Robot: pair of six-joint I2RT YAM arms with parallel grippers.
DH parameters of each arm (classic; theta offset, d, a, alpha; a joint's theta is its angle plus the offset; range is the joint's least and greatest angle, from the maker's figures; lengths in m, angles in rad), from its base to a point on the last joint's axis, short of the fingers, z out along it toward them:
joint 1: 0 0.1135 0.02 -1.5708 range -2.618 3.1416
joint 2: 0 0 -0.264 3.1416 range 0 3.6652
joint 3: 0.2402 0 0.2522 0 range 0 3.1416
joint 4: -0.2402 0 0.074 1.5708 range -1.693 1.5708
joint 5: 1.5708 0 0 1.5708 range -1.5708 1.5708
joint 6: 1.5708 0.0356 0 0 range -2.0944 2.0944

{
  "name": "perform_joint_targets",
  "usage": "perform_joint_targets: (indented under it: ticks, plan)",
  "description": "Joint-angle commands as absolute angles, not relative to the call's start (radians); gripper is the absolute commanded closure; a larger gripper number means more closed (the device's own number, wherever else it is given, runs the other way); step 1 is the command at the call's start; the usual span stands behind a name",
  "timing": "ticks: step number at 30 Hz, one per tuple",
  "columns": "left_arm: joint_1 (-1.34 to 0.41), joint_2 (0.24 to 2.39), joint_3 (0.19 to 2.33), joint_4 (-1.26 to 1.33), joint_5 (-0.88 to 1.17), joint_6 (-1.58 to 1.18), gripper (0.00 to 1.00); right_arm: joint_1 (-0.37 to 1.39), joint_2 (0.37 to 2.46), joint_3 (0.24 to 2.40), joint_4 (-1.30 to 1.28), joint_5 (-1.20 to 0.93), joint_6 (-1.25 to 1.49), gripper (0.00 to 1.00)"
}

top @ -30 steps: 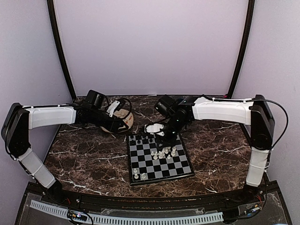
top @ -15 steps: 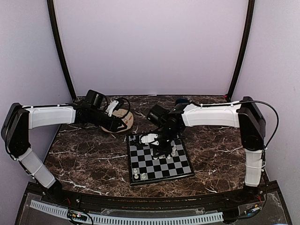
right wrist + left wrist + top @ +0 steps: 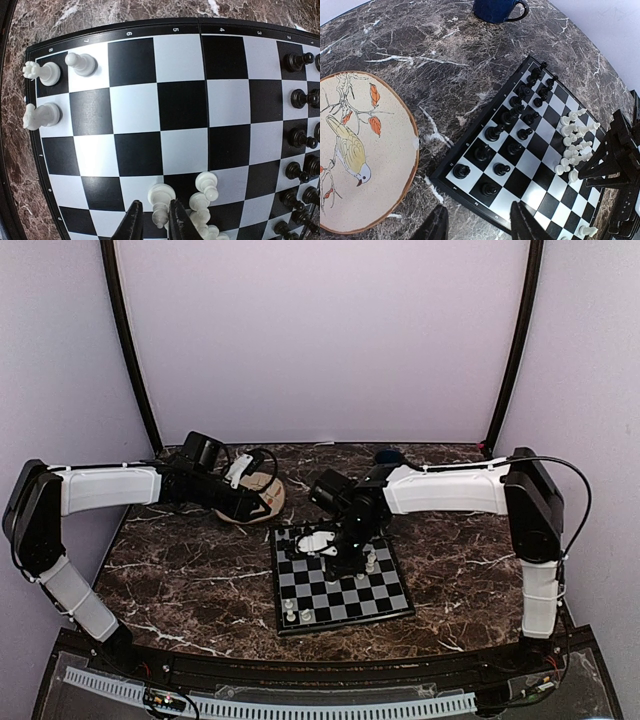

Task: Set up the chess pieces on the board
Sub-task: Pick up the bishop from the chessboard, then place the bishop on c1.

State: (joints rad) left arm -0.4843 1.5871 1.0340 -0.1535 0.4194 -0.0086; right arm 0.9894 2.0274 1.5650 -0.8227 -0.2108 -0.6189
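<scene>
The board (image 3: 385,595) lies at the table's middle. Black chess pieces (image 3: 510,117) stand in two rows along its far edge. A bunch of white pieces (image 3: 200,205) crowds the board's right part, and three more white pieces (image 3: 47,72) stand at its near corner. My right gripper (image 3: 155,202) is low over the bunch, its fingers narrowly apart on either side of one white piece (image 3: 162,192), with a gap left of the piece. In the top view it (image 3: 345,555) hides part of the bunch. My left gripper (image 3: 480,230) is open and empty beside the board's far left corner (image 3: 477,204).
A round beige plate (image 3: 380,165) painted with a bird lies left of the board, partly under my left gripper (image 3: 255,502). A dark blue cup (image 3: 495,10) stands at the back of the marble table. My right arm (image 3: 615,160) reaches over the board's right side.
My right gripper has moved from the board's far edge down and toward the near side, onto the bunch of white pieces. The left arm has barely moved.
</scene>
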Motion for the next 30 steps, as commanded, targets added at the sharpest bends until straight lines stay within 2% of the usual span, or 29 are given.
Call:
perform_joint_targets:
  ticks: [1, 7, 10, 19, 30]
  plan:
    - [-0.480, 1.544, 1.063, -0.171, 0.413, -0.012, 0.55, 1.010, 2.045, 1.581, -0.827, -0.192, -0.613, 0.80]
    - [-0.479, 1.540, 1.063, -0.172, 0.410, -0.011, 0.55, 1.015, 2.040, 1.599, -0.842, -0.202, -0.611, 0.93]
    - [-0.479, 1.538, 1.062, -0.174, 0.408, -0.011, 0.55, 1.023, 2.022, 1.606, -0.855, -0.222, -0.609, 0.97]
    - [-0.479, 1.534, 1.062, -0.174, 0.402, -0.008, 0.55, 1.097, 1.981, 1.595, -0.866, -0.320, -0.603, 0.98]
    - [-0.478, 1.528, 1.061, -0.176, 0.397, -0.008, 0.55, 1.132, 2.005, 1.574, -0.867, -0.318, -0.613, 0.98]
